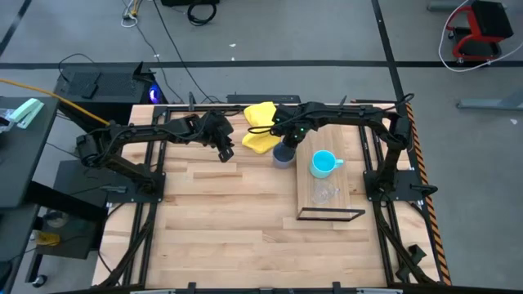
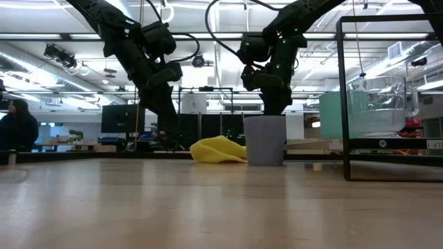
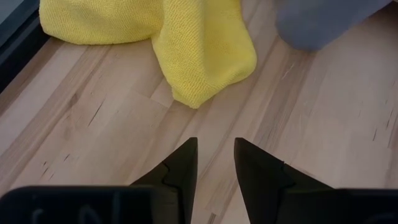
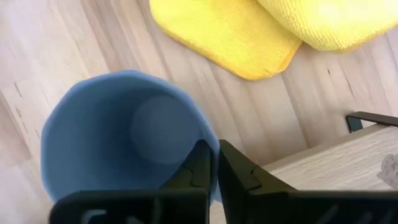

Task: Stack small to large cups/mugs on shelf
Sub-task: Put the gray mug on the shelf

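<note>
At the far middle of the bench (image 1: 229,220), the grey-blue mug (image 1: 283,155) stands upright on the planks, just beside the left edge of the shelf (image 1: 306,192) and touching or nearly touching the yellow cloth (image 1: 260,126) behind it. The right pincer (image 4: 215,163) is directly above this mug, and the right wrist view shows its two fingers pressed nearly together astride the rim, one inside the mug and one outside, pinching the wall. The low view confirms the mug's base is flat on the bench with the right arm coming straight down onto it.

On the shelf, a light-wood board with a thin black frame, the cyan-blue mug (image 1: 324,164) sits upright near the middle, handle toward the right. The small clear glass cup (image 1: 324,193) stands nearer the front of the same board, apart from the cyan mug. In the low view the glass cup (image 2: 377,104) appears raised within the black frame.

The left pincer (image 3: 214,163) hangs above bare bench to the left of the cloth, well apart from all three vessels. Its fingers stand spread with a clear gap between them and hold nothing; the left wrist view shows the yellow cloth and the edge of the grey-blue mug ahead of it.

A person (image 2: 17,131) is visible in the room beyond the bench, at the low view's left edge.
</note>
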Controlling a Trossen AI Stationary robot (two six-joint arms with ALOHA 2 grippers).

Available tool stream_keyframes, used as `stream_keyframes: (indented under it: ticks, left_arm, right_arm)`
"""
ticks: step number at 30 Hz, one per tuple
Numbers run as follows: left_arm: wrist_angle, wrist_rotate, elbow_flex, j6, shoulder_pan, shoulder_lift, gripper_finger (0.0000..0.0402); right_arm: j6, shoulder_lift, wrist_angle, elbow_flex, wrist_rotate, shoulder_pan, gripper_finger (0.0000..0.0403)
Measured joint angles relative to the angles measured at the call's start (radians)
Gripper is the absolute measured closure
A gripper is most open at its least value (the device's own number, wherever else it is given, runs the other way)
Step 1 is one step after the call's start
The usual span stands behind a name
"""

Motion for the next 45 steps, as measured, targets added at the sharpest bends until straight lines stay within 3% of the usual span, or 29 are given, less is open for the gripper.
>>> stream_keyframes:
  ticks: [15, 20, 29, 32, 39, 45]
  left_arm:
    - [0.0, 0.0, 0.0, 0.0, -0.034, 0.0, 0.0294]
    - [0.0, -0.016, 0.0, 0.002, -0.054, 0.0, 0.0294]
    - [0.001, -0.046, 0.0, 0.012, -0.063, 0.0, 0.0294]
    - [0.001, -0.046, 0.0, 0.011, -0.063, 0.0, 0.0294]
    - [0.001, -0.045, 0.0, 0.01, -0.063, 0.0, 0.0294]
    - [0.004, -0.045, 0.0, 0.004, -0.063, 0.0, 0.0294]
  right_arm:
    - [0.092, -0.002, -0.001, 0.077, 0.006, 0.003, 0.0394]
    - [0.147, -0.003, -0.127, 0.193, 0.041, 0.003, 0.0394]
    - [0.334, -0.005, -0.622, 0.507, 0.205, -0.003, 0.0394]
    - [0.375, -0.011, -0.688, 0.558, 0.216, -0.006, 0.0394]
    - [0.389, -0.115, -0.66, 0.47, 0.226, -0.068, 0.0394]
    - [0.407, -0.339, -0.491, 0.213, 0.218, -0.136, 0.0395]
